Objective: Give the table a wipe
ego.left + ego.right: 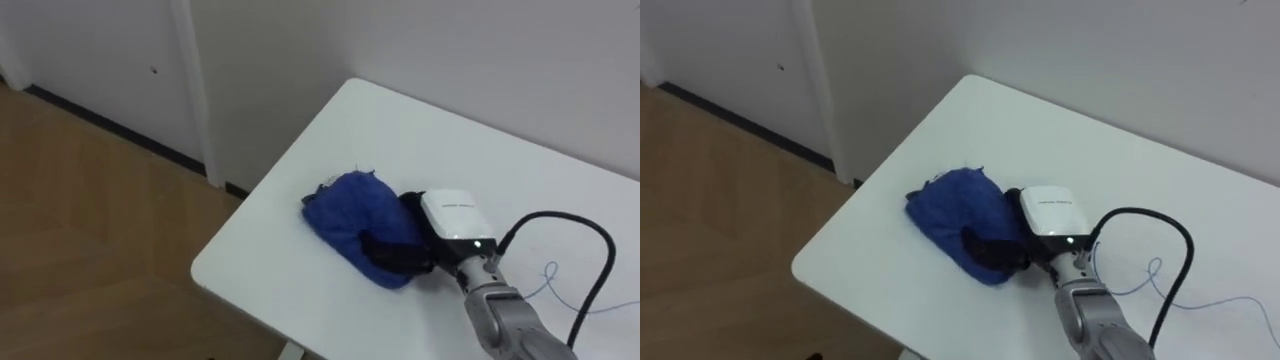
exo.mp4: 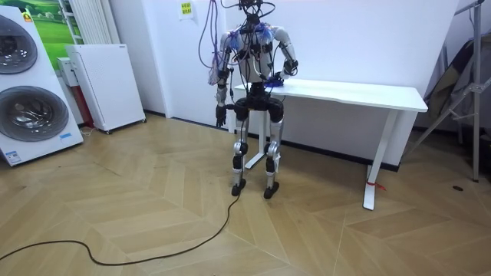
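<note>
A crumpled blue cloth (image 1: 355, 222) lies on the white table (image 1: 400, 130), close to its near left corner. My right hand (image 1: 455, 215) rests on the cloth's right side, its dark thumb curled into the folds and its fingers buried in the fabric. The same cloth (image 1: 958, 215) and right hand (image 1: 1050, 215) appear in the right eye view. In the room view I stand at the table's (image 2: 360, 93) left end, facing the wall, with the right hand (image 2: 279, 76) on the tabletop. My left hand (image 2: 220, 116) hangs down at my side.
A thin blue thread (image 1: 562, 288) lies on the table right of my wrist. The table's left edge drops to wood floor, with a white door (image 1: 100, 60) behind. In the room view, washing machines (image 2: 27, 84) and a white cabinet (image 2: 103, 84) stand far left.
</note>
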Tool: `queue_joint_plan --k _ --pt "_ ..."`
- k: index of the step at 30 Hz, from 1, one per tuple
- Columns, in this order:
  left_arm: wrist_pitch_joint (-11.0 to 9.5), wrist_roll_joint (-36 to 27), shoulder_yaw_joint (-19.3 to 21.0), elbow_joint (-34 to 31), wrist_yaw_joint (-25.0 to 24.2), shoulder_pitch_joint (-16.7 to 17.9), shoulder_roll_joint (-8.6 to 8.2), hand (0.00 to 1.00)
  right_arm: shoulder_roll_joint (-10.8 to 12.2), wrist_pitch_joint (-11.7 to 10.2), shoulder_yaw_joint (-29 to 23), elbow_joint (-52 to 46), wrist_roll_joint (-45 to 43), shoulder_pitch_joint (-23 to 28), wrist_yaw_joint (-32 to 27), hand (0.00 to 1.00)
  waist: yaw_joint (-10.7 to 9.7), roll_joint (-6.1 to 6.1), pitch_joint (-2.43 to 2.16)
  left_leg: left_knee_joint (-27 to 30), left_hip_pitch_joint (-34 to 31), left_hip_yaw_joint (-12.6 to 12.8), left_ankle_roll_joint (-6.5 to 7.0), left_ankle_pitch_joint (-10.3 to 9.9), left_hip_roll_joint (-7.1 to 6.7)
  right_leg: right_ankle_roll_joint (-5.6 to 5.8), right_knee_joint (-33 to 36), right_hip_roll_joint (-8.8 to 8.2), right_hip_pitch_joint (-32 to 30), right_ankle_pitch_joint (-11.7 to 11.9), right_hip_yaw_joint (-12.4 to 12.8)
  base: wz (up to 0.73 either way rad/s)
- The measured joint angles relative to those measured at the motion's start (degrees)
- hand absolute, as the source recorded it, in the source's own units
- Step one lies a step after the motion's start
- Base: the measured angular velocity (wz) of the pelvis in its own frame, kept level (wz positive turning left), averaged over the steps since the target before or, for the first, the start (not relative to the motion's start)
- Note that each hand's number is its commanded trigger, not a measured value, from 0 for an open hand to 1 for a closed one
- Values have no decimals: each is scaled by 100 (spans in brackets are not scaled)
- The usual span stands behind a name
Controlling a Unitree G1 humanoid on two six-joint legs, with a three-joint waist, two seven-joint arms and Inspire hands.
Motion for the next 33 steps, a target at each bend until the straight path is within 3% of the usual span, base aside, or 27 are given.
queue_joint_plan --k 7,11,14,28,30,33 --pt "12 61 107 -22 120 54 -12 0 1 -214 -57 75 106 171 -581 100 -19 -13 -3 -46 37 -18 42 21 -66 41 -66 -36 79 -24 102 6" --pt "29 135 166 -214 122 53 -17 0 14 -286 -178 -11 75 337 -607 100 -48 -18 -6 -45 49 8 62 19 -81 45 -66 -27 68 -25 313 0" --pt "17 179 173 -348 122 38 -17 0 52 -339 -203 -32 87 369 -593 100 -135 -16 -7 -41 40 36 64 18 -85 53 -66 -30 70 -30 325 0" --pt "81 -90 41 -251 214 -128 -163 0 383 -130 -204 -145 521 242 -334 100 -273 87 0 -125 44 343 72 11 -37 41 44 0 -105 -21 511 -9" --pt "104 -125 52 -285 233 -126 -171 0 384 -165 -219 -132 668 299 -319 100 -352 106 8 -123 47 348 72 11 -38 42 36 0 -136 -21 515 0" --pt "109 -27 199 -250 303 -112 -166 0 378 -428 -527 -50 912 523 -426 100 -495 125 4 -114 81 407 75 13 -44 45 19 -10 -99 -22 557 4"
